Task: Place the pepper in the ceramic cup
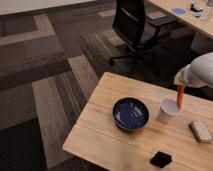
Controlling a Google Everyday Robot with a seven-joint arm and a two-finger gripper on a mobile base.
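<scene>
A slim orange-red pepper (180,96) hangs point-down from my gripper (179,81), which is shut on its top end at the right side of the wooden table (107,132). The pepper's tip sits just over the right rim of the small white ceramic cup (167,111), which stands upright to the right of the bowl. My pale arm (200,74) reaches in from the right edge of the view. The cup's inside is partly visible and looks empty.
A wide dark blue bowl (130,113) stands just left of the cup. A whitish block (201,131) lies to the cup's right, and a small black object (161,159) sits near the table's front edge. A black office chair (135,25) stands behind the table.
</scene>
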